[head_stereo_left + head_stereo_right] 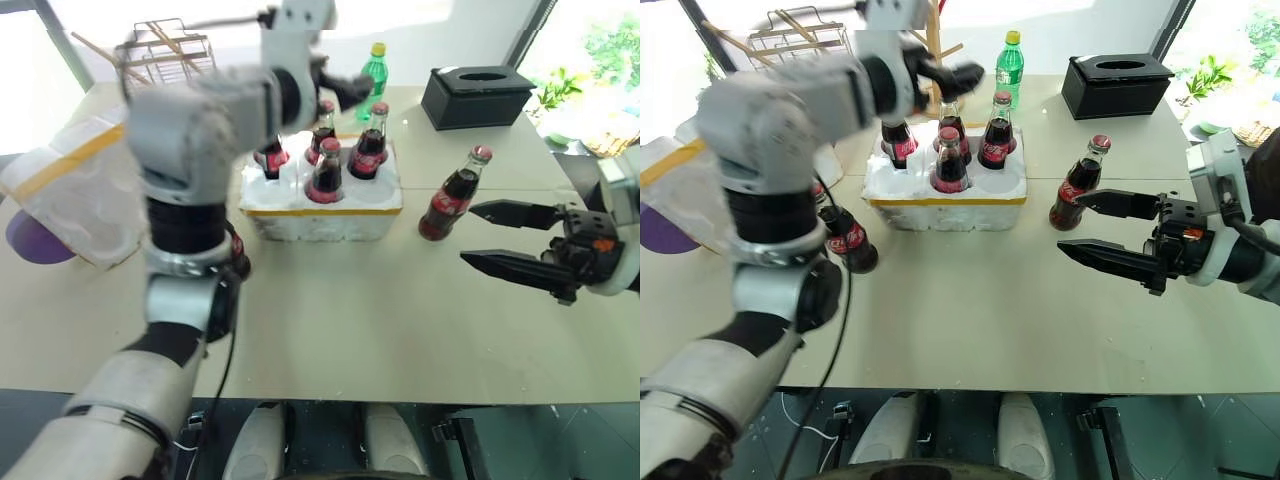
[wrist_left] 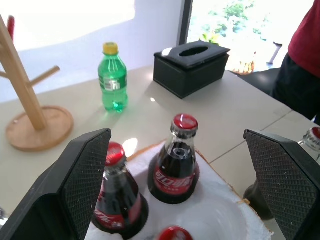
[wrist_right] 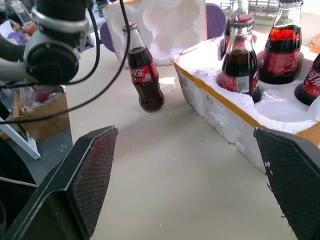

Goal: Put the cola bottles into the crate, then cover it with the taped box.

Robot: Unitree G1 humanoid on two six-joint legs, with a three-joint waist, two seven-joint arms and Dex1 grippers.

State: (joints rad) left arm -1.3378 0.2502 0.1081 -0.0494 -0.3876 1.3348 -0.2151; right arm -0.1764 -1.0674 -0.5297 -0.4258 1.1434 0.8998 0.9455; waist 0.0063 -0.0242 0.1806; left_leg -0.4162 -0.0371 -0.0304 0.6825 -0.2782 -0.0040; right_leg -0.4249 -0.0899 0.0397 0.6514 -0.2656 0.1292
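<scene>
Above the crate (image 1: 940, 205), where four cola bottles (image 1: 949, 162) stand, the left gripper (image 2: 182, 175) hangs wide open, empty. Right gripper (image 1: 1095, 228), open and empty, waits beside another bottle (image 1: 1077, 184); taped box (image 1: 85, 190) lies left.

A pale beige surface (image 1: 400, 320) spreads under both hands, a thin seam crossing it ahead of the right one. Beyond the left hand stand a green bottle with a yellow cap (image 2: 112, 78), a black tissue box (image 2: 191, 67) and a wooden peg stand on a round base (image 2: 31, 116). A wire rack (image 1: 168, 47) sits at the far edge. Bright daylight pours through windows (image 1: 440, 20) behind, with dark frames and green foliage (image 2: 231, 11) outside. The floor below the near edge is dark.
</scene>
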